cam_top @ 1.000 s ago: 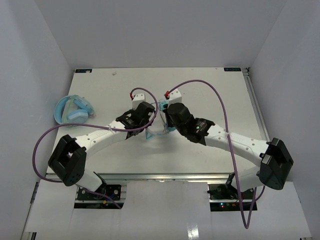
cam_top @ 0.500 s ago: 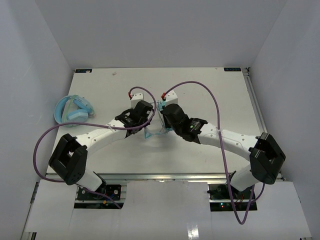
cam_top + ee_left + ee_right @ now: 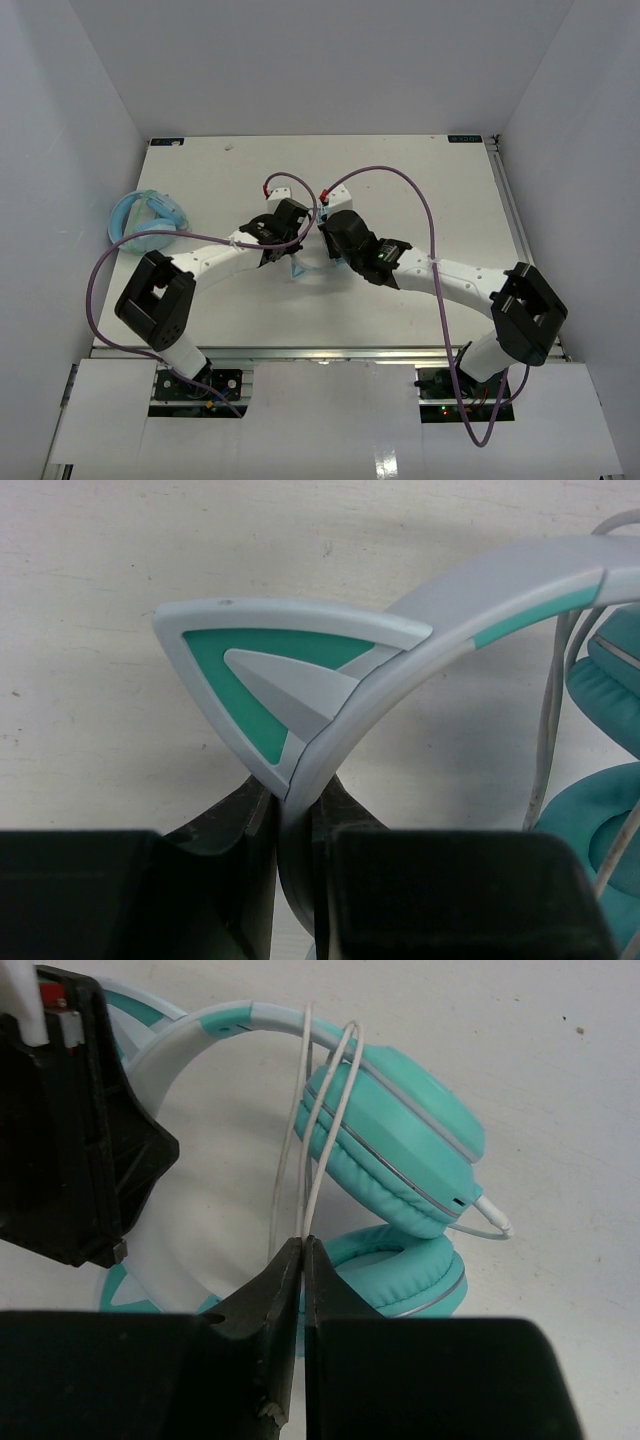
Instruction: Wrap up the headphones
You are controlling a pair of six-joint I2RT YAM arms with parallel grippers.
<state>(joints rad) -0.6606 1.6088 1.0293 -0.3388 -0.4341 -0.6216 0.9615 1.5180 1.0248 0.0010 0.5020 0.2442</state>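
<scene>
The teal headphones (image 3: 400,1150) with cat ears lie at the table's middle, mostly hidden under both grippers in the top view (image 3: 300,268). My left gripper (image 3: 297,800) is shut on the pale headband (image 3: 480,600) just below one cat ear (image 3: 270,670). My right gripper (image 3: 302,1250) is shut on the thin white cable (image 3: 320,1130), which loops a few times over the headband and an ear cup. In the top view the left gripper (image 3: 288,240) and the right gripper (image 3: 322,238) sit close together.
Bulkier light-blue headphones (image 3: 145,222) lie at the table's left edge. White walls close in the table (image 3: 400,180) on the left, back and right. Purple cables arc over both arms.
Both grippers have stayed on the headphones at the middle. The left arm's elbow has swung nearer the centre and the right arm has reached further left.
</scene>
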